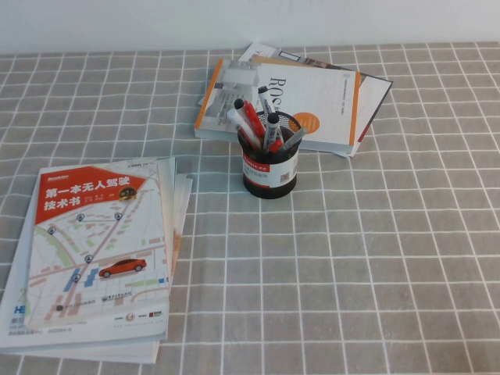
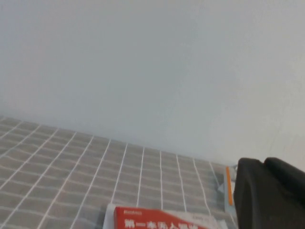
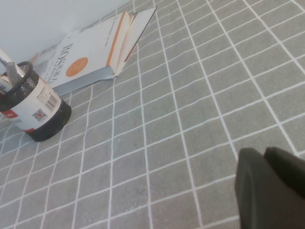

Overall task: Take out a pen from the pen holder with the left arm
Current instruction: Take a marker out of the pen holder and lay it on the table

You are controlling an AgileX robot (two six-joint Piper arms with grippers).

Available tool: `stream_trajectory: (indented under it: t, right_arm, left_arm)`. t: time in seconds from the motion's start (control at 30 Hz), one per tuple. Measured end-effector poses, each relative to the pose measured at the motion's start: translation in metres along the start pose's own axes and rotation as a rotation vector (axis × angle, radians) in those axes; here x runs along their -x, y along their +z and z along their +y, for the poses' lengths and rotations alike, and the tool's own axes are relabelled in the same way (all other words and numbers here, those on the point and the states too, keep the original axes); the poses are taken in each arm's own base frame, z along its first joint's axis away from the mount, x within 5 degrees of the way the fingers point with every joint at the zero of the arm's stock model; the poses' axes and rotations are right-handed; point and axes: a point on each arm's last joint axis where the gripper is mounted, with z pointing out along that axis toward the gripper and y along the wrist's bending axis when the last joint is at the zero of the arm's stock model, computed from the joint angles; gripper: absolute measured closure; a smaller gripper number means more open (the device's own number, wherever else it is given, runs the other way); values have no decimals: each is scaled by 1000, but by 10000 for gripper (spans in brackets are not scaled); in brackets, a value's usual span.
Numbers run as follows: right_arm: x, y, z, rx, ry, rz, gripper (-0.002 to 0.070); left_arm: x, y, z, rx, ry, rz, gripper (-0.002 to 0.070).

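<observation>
Pens (image 1: pixel 262 125) stand bunched in the black mesh pen holder (image 1: pixel 269 176), red barrels and dark caps leaning across one another; the holder sits upright near the middle of the tabletop (image 1: pixel 375 273), just in front of the stack of books (image 1: pixel 312 98) at the back; whether it touches that stack we cannot tell. No pen is out yet, and neither arm shows in the high view. The left pincer (image 2: pixel 265 191) is closed on nothing, back on the robot's left side near the map book (image 1: pixel 98 242), well apart from the holder, its camera looking toward the wall. The right pincer (image 3: pixel 265 186) hangs over bare tabletop on the right, clear of the holder; whether it is open or closed we cannot tell.

So where could this slip? First, that closed left pincer; if it comes down without opening, we expect it to jab the caps and shove the whole bunch aside. Second, the crowding; the pens lie so close that a wide bite may catch two at once, or pinch a cap only and pull it off. Third, the holder looks light; a pull along a leaning pen instead of straight up could drag the rim, tip the holder and spill everything toward the books. Last, a low approach risks clipping the mesh rim, or brushing the map book on the way across.
</observation>
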Motion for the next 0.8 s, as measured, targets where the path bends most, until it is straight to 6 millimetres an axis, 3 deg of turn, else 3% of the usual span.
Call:
stream_trajectory:
  t: [0.2,0.4,0.63,0.8]
  right_arm:
    - [0,0,0,0,0,0,689]
    - [0,0,0,0,0,0,689]
    - [0,0,0,0,0,0,689]
    - [0,0,0,0,0,0,689]
  left_arm:
    - [12,15,-8,-9,15,297,680]
    - [19,50,-32,-222,107,564,680]
    - [25,101,-62,-407,160,590,680]
    - [11,144,-80,-430,126,640,680]
